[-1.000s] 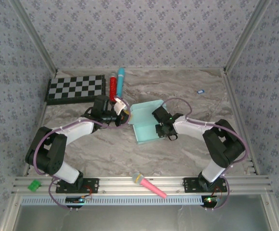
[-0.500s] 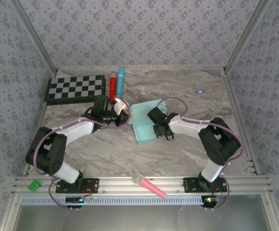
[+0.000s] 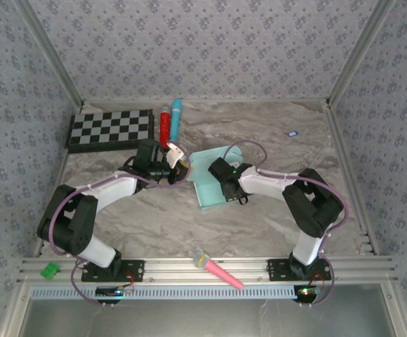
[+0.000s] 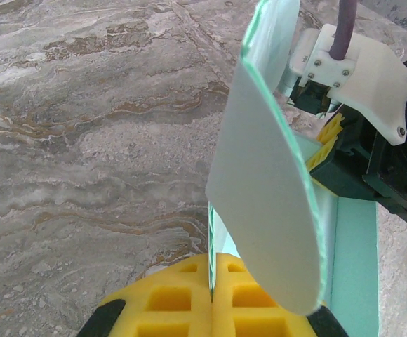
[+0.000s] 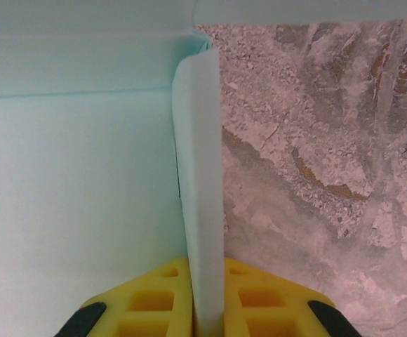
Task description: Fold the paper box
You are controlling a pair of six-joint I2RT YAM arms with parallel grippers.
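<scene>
Mid-fold, I judge: the pale mint-blue thin cardboard box (image 3: 205, 192), at 4 o'clock from the black-and-white checkerboard (image 3: 111, 128), has its 9 o'clock flap clenched by the left end effector (image 4: 212, 281) and an upright wall pinched by the right end effector (image 5: 207, 295); the next move needs gentle inward creasing.

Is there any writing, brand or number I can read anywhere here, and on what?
No text is readable.
The paper box is plain, unprinted mint card.
The small dark tag on the far table is too small to read.
The red tube and cyan tube show no legible label.
</scene>
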